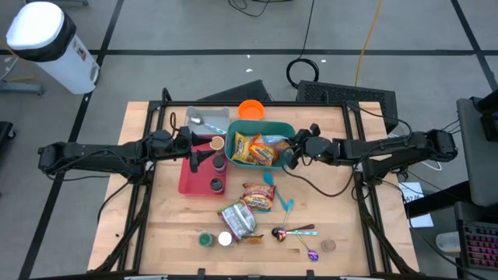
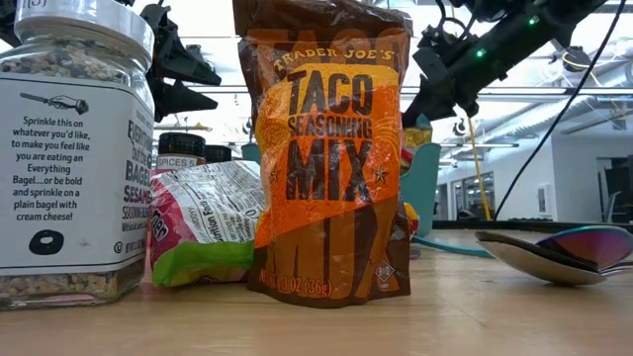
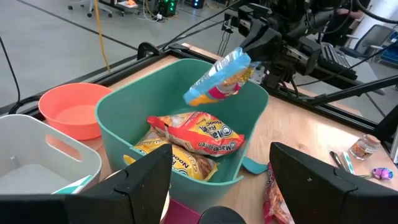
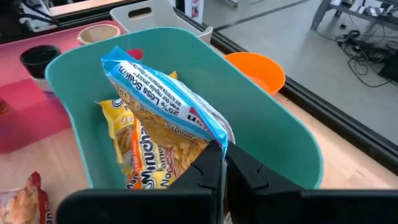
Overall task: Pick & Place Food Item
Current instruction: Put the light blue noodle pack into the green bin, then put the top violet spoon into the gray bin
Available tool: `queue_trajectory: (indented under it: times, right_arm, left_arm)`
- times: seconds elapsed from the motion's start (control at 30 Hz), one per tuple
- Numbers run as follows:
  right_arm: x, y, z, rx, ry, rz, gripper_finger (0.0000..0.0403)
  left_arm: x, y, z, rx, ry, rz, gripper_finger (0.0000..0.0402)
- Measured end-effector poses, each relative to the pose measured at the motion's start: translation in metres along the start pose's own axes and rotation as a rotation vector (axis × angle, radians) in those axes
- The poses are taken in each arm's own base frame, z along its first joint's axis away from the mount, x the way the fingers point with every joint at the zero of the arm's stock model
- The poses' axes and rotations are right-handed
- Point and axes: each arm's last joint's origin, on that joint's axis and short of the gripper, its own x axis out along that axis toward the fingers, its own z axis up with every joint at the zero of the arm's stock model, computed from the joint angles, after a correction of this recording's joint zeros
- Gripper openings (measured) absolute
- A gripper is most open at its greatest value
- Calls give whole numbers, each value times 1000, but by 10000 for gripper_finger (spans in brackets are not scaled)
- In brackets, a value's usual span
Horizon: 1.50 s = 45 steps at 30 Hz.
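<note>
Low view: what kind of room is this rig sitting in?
Probably a robotics lab or workshop, not a kitchen: a wooden table on a taped concrete floor, loose cables, and a desk with a keyboard beside it.

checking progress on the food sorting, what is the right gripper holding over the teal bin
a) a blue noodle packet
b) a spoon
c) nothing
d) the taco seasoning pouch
a: the right gripper is shut on the corner of a blue noodle packet, which hangs above the teal bin and the yellow packets already inside.
</note>
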Motion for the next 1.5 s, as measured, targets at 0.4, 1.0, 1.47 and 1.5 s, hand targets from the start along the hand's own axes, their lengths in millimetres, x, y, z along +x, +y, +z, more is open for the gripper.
queue_trajectory:
  times: [0.4, 1.0, 1.47, 1.5]
  right_arm:
    - [11, -1, -30, -72, 65, 117, 75]
    - [13, 10, -34, 26, 29, 374, 183]
    - [-16, 51, -29, -83, -59, 908, 158]
    - [-20, 55, -31, -108, -58, 942, 157]
  left_arm:
    - [0, 0, 0, 0, -1, 1, 276]
    - [0, 0, 0, 0, 0, 0, 276]
    - [0, 0, 0, 0, 0, 0, 276]
    - [0, 0, 0, 0, 0, 0, 276]
